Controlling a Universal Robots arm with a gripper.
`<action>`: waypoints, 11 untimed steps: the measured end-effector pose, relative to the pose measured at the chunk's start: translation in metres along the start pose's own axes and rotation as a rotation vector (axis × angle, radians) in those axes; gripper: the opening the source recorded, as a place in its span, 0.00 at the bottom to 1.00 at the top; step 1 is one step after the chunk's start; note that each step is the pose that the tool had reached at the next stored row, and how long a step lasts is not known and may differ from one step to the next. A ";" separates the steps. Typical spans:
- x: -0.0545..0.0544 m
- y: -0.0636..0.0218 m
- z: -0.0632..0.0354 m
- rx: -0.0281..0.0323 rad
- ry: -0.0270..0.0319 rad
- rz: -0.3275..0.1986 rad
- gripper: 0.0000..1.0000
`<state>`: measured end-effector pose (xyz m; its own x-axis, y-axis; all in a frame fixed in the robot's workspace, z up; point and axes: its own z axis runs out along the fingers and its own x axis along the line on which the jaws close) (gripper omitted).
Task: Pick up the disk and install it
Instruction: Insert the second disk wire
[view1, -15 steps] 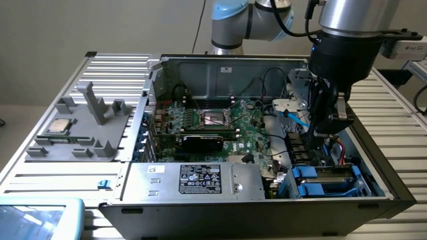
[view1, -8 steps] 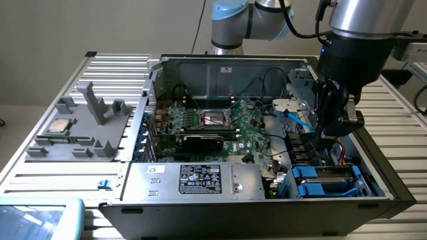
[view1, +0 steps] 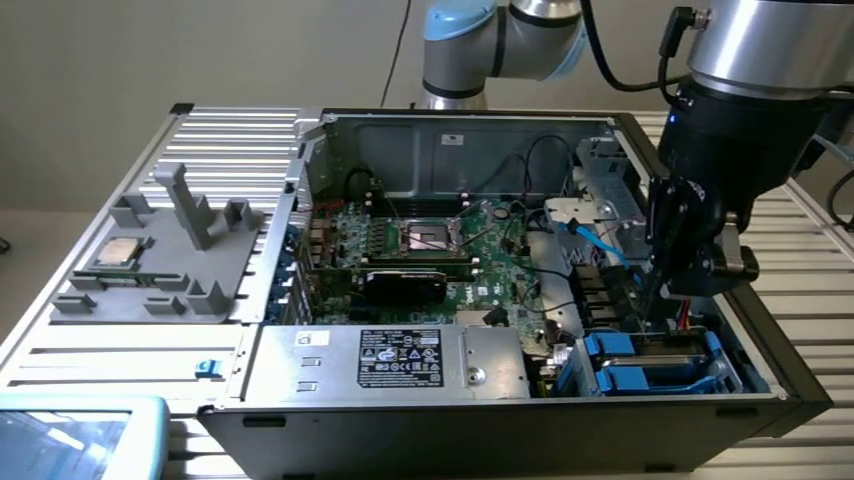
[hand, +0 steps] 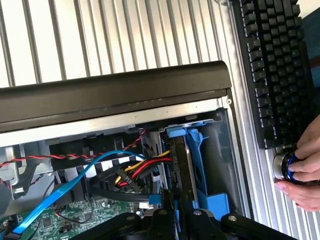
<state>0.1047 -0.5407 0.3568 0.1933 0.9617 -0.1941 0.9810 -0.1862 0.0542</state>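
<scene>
The disk (hand: 181, 165) shows edge-on in the wrist view, a thin dark slab with a blue carrier tab at its far end. It stands upright inside the blue drive bay (hand: 210, 160) at the corner of the open computer case (hand: 115, 95). My gripper (hand: 177, 214) is shut on the disk's near edge, one finger on each face. In the exterior view my gripper (view1: 663, 300) reaches down into the case at that view's right, just above the blue drive bay (view1: 654, 362).
Blue, red and yellow cables (hand: 125, 170) run beside the bay. A silver box with a black sticker (view1: 387, 360) and the motherboard (view1: 441, 250) fill the case. A processor chip (view1: 120, 252) lies on a grey fixture. A person's hand (hand: 302, 172) holds a knob by a keyboard (hand: 275, 65).
</scene>
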 end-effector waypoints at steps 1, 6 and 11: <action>-0.001 0.0003 0.0004 0.0013 -0.0001 0.000 0.16; -0.001 0.0004 0.0004 0.0021 -0.0002 0.000 0.16; -0.001 0.0011 0.0008 0.0084 -0.0014 -0.002 0.16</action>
<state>0.1057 -0.5418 0.3562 0.1915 0.9618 -0.1956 0.9815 -0.1862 0.0456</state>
